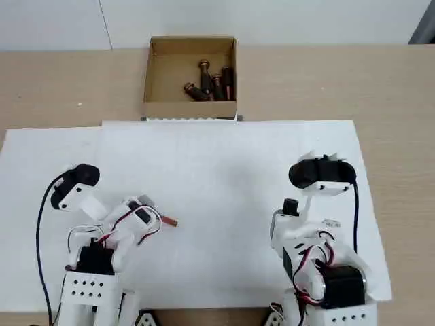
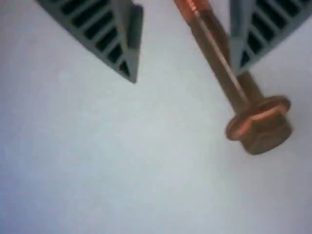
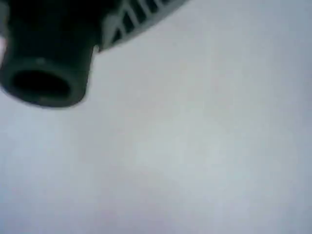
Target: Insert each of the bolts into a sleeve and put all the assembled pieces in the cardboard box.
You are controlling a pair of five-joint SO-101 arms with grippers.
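Left wrist view is the closest look: the left gripper (image 2: 183,73) has its two fingers (image 2: 114,41) spread wide, so it is open and not squeezing anything. A copper-coloured bolt (image 2: 229,87) lies between them, close to one finger. It seems to rest on the white paper (image 2: 97,170), with its six-sided head poking out past the tips. I think it lies that way so the gripper can close on the thin part and leave the head free. The right gripper (image 1: 290,216), well apart from the left one, holds a black sleeve (image 3: 46,73) up off the paper. The round hole of the sleeve faces out, likely so the bolt can slide in. Farther off, past the paper, the cardboard box (image 1: 158,68) stands on the worktop (image 1: 394,88). Some finished pieces (image 1: 209,83) already lie inside it, bunched to one side. This bolt and sleeve may be the last pair to join.
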